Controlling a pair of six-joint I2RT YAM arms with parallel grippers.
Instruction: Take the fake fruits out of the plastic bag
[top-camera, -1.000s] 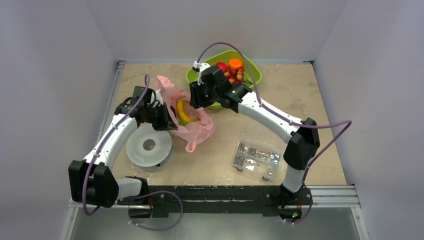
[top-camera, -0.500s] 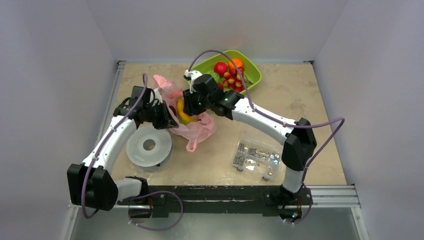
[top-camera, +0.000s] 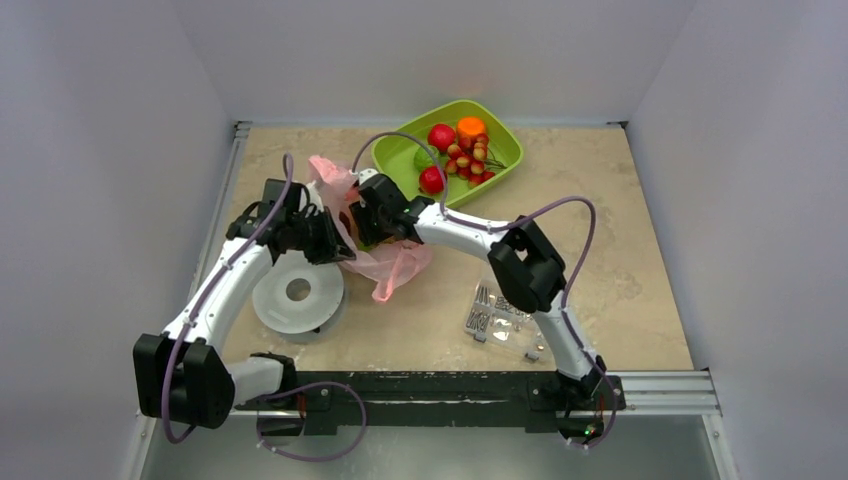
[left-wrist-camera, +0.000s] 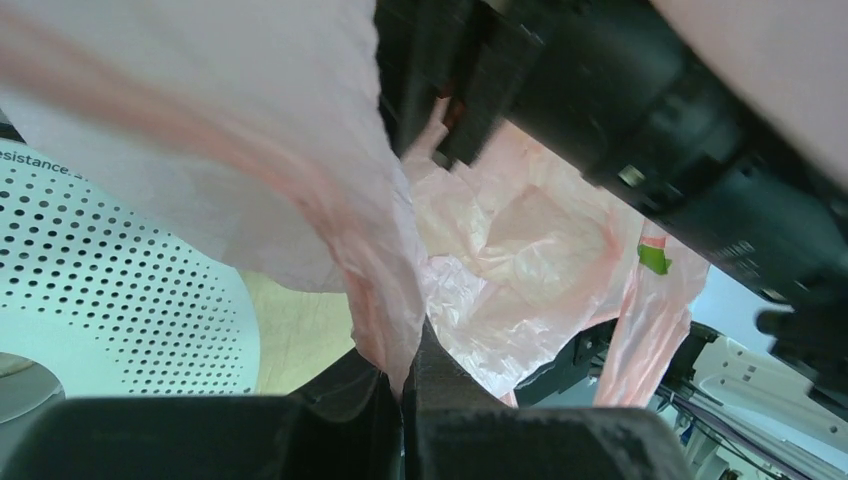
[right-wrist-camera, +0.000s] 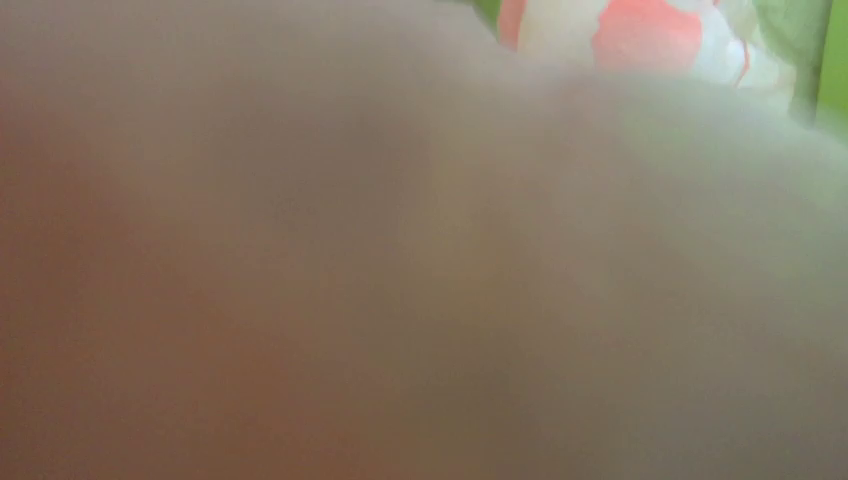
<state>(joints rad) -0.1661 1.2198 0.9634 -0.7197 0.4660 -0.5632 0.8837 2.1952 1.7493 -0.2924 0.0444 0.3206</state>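
Observation:
The pink plastic bag (top-camera: 397, 262) lies crumpled left of the table's middle, its mouth facing up and left. My left gripper (top-camera: 328, 236) is shut on a fold of the bag's left edge; in the left wrist view the jaws (left-wrist-camera: 403, 385) pinch the pink film (left-wrist-camera: 370, 250) and hold it up. My right gripper (top-camera: 364, 221) is pushed down into the bag's mouth, and its fingers are hidden by the plastic. The right wrist view is a pink-grey blur, so its jaws do not show. No fruit inside the bag shows clearly.
A green bowl (top-camera: 505, 139) at the back holds red apples (top-camera: 441, 136), an orange (top-camera: 471, 127) and a cluster of small red-and-yellow fruits. A grey perforated disc (top-camera: 298, 292) sits beside my left arm. A clear box of small parts (top-camera: 510, 312) lies right of the bag.
My right gripper has moved from beside the green bowl left and down into the bag's mouth, covering the yellow banana. My left gripper has kept its hold on the bag's edge.

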